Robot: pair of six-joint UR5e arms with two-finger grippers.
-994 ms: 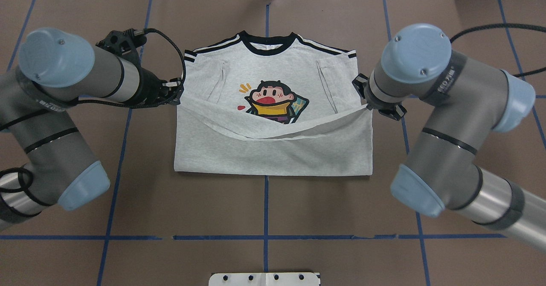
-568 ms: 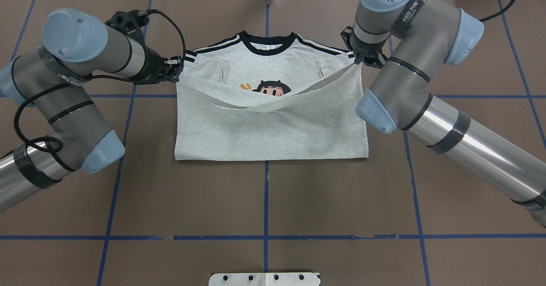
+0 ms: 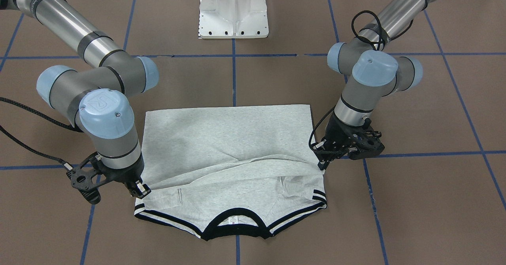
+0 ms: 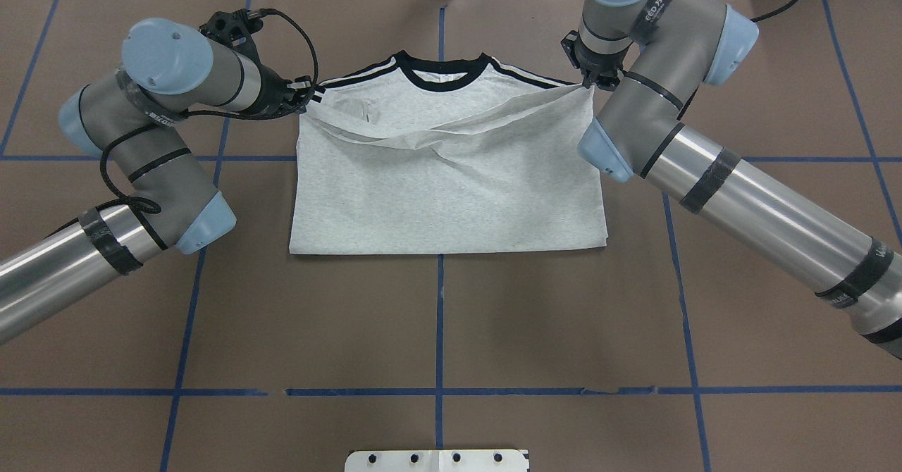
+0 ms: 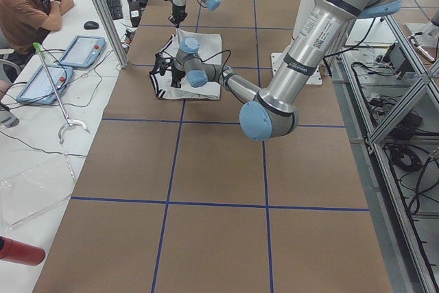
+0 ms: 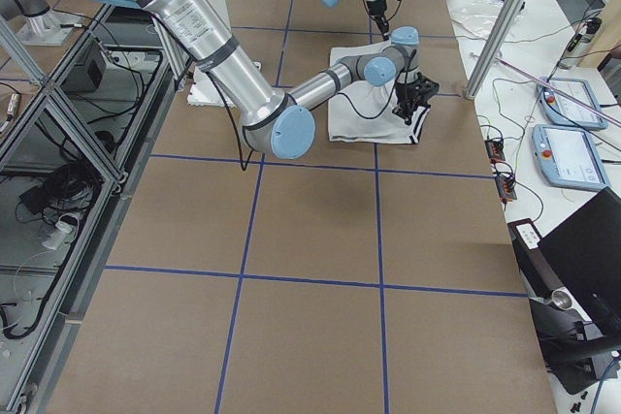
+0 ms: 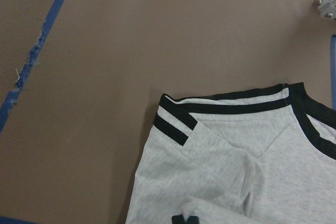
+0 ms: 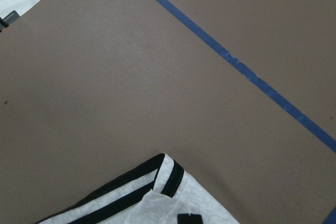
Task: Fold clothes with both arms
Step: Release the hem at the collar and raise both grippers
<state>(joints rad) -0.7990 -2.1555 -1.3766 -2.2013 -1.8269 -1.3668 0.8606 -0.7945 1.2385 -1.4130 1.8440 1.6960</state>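
Lying flat on the far half of the table [image 4: 437, 331], the grey T-shirt [image 4: 451, 197] had its bottom half doubled up over the chest. Compared with a second before, the hem had gone from mid-print right up to the striped shoulders, so the cartoon face was fully covered. Both the left gripper [image 4: 304, 98] and the right gripper [image 4: 588, 83] were pinched closed on a hem corner each, just beside the shoulders at the left and right edges with the hem sagging between them, so I'd say the fold mostly just needed lowering and letting go.
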